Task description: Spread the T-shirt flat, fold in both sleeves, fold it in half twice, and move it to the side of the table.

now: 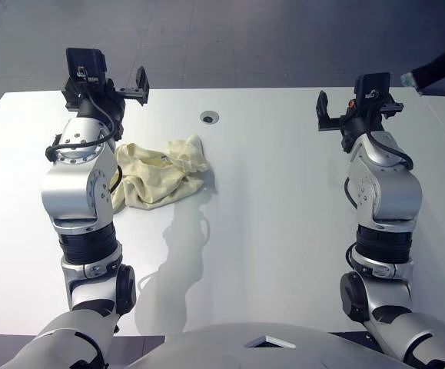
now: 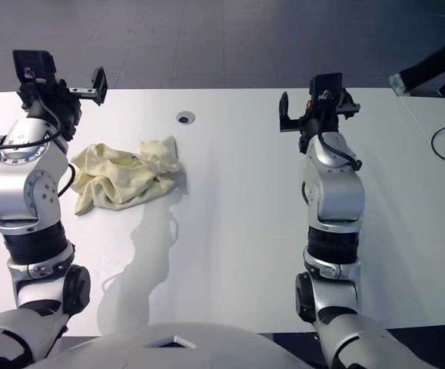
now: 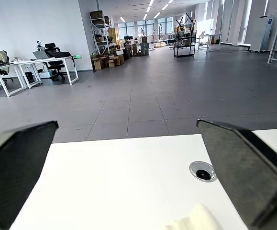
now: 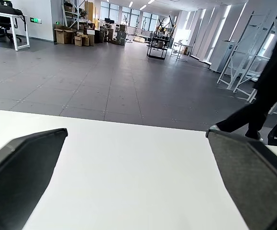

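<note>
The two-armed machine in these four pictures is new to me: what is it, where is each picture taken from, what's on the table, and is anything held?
It is a humanoid robot with two arms, each ending in a two-fingered gripper. Two pictures come from paired cameras on its head, looking down over both arms at a white table. The other two come from a camera on each wrist, looking out between that arm's dark fingers. On the table lies a pale yellow T-shirt, crumpled in a heap beside the left arm; a small round hole sits in the tabletop just past it. The left gripper and the right gripper hover over the table's far part, fingers wide apart, holding nothing.
</note>
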